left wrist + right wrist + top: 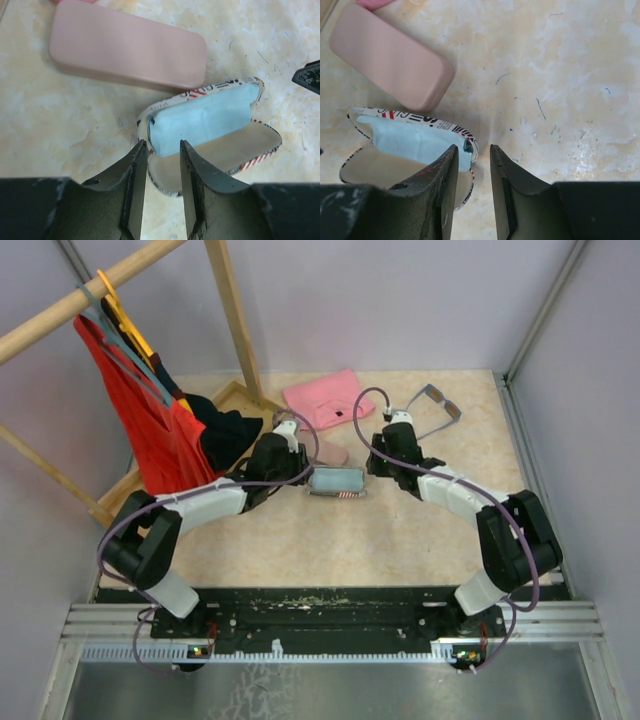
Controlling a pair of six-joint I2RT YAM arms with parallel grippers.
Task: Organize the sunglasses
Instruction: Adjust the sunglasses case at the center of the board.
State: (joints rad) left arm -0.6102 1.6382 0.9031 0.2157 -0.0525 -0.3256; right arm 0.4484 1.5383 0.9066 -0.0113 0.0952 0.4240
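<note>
From above I count one pair of sunglasses (443, 405), the grey-blue one. There are two cases, one pink case (127, 52) that is shut and one flag-patterned case (235, 150) lying open. A single light blue cloth (200, 120) is tucked in the open one. The sunglasses lie on the table (400, 530) at about one o'clock, just past the right arm's wrist and apart from both cases. Their front runs from ten to four o'clock, and the unfolded temples trail toward seven. The left gripper (163, 145) has a narrow gap, with the open case's end showing at its tips. The right gripper (473, 149) is also narrowly parted, holding nothing, with the open case's end and bare tabletop showing between its fingers.
</note>
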